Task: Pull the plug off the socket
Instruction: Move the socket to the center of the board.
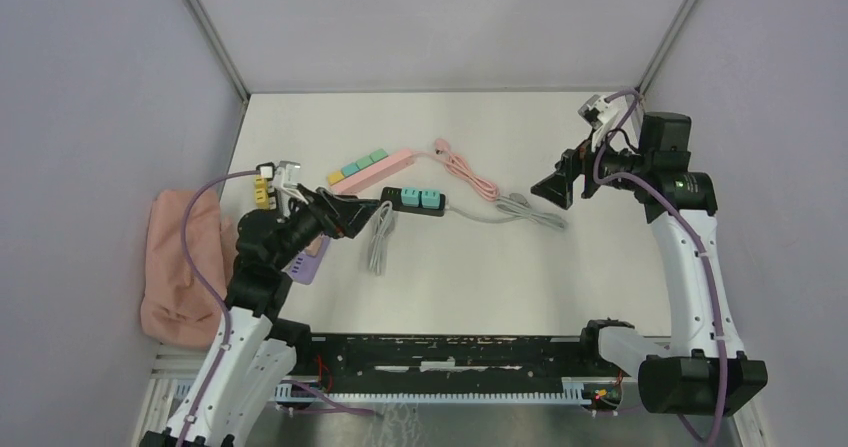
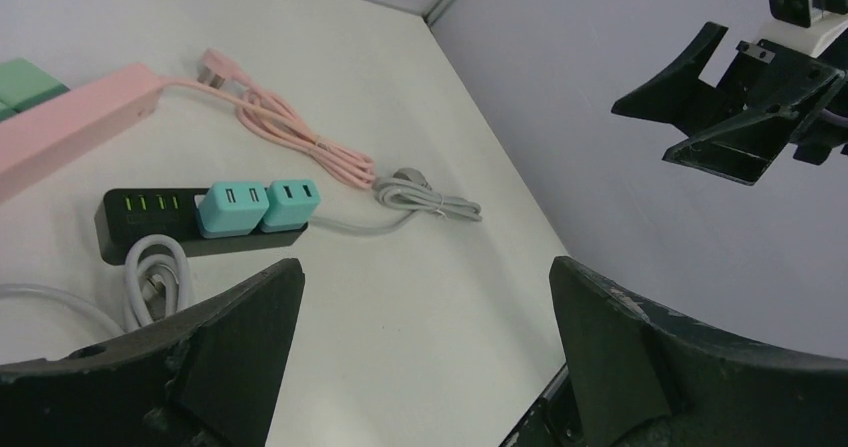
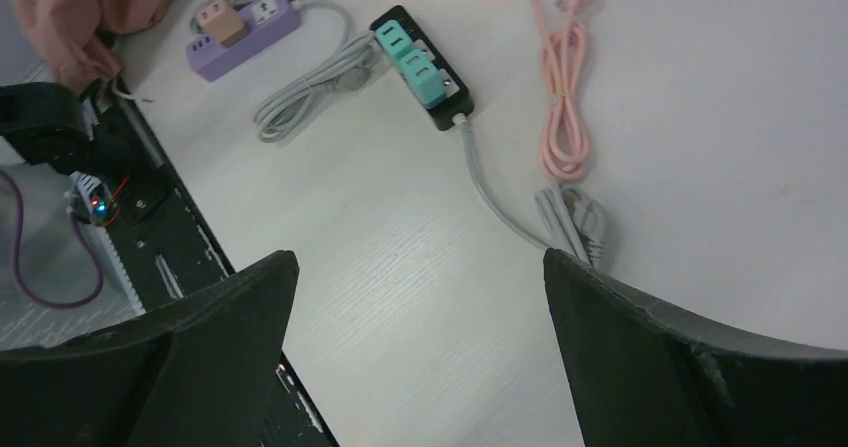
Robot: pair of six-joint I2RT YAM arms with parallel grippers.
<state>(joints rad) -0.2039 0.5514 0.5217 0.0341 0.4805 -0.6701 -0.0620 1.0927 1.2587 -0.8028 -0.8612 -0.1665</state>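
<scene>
Filling the overhead view, the white bench (image 1: pixel 450 277) is carrying four socket strips and their cords, with a pink cloth (image 1: pixel 180 257) lying crumpled off its nine o'clock edge. The left arm is standing at eight o'clock and the right arm at three o'clock, both raised off the surface. A pink strip (image 1: pixel 372 170) is lying toward eleven o'clock. Just at its five o'clock side, the black socket strip (image 2: pixel 118 229) is sitting near mid-bench. Two teal plugs (image 2: pixel 235 209) are seated side by side in it, and its grey cord (image 1: pixel 530 210) is trailing toward three o'clock. A purple strip (image 3: pixel 245 29) is lying at eight o'clock, by the left arm. The left tool (image 1: pixel 362 212) is hovering just beside the black strip's nine o'clock end, jaws spread wide and holding nothing. The right tool (image 1: pixel 552 189) is hanging near the cord's bundle, likewise wide apart and empty. The job appears to be at the approach stage, with every plug seated and none gripped. The next move is likely calling for one tool to pin the strip while the other is closing across a teal plug and drawing it straight out.
</scene>
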